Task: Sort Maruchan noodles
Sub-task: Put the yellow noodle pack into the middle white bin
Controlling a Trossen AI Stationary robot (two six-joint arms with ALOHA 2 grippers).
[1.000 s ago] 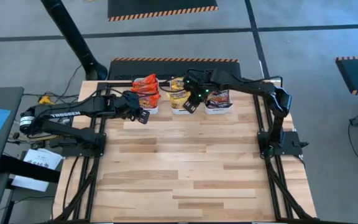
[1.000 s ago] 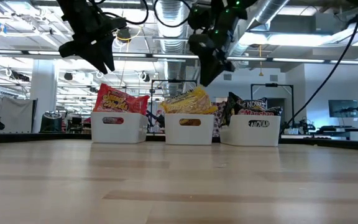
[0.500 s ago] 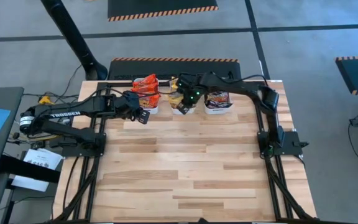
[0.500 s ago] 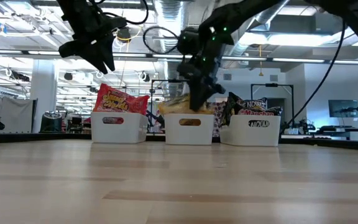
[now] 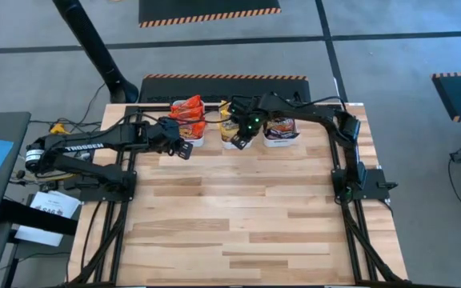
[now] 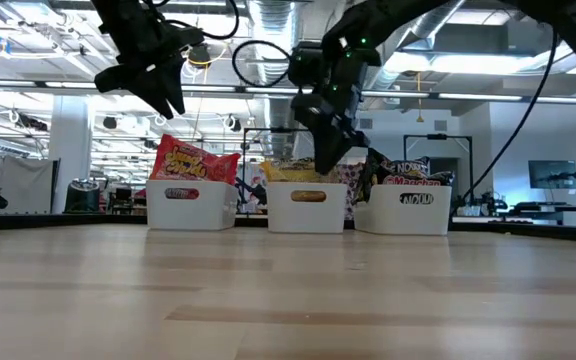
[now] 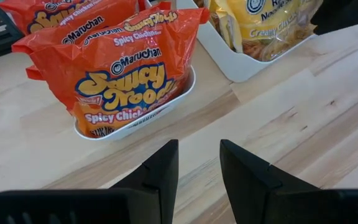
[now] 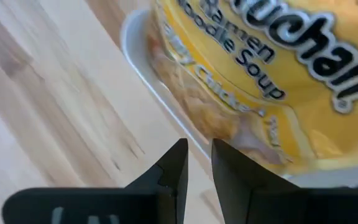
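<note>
Three white tubs stand in a row at the table's far edge. Red Maruchan noodles [image 7: 129, 74] stand upright in the left tub [image 6: 190, 205], yellow ones [image 8: 278, 74] fill the middle tub [image 6: 306, 208], and dark ones [image 6: 408, 172] the right tub [image 6: 413, 210]. My left gripper [image 7: 199, 155] hovers open above the bare wood just near of the left tub, holding nothing. My right gripper [image 8: 197, 155] points steeply down at the middle tub's near rim, with a narrow empty gap between its fingers. My right gripper has its fingertips [image 6: 320, 170] at the level of the yellow packets' tops, over the middle tub's near rim [image 8: 166, 93]. I cannot tell whether they touch the packets or the rim. Nothing is between the fingers.
The wide wooden tabletop [image 5: 238, 216] lies bare near of the tubs. Both arms' bases and black frames stand along the left and right edges [image 5: 350, 184]. Beyond the far edge is the room's floor with striped mats.
My right gripper has come down and toward the table's left, from high between the middle and right tubs to the middle tub's near rim, tipping more steeply downward. Most of the move happened in the first half second.
</note>
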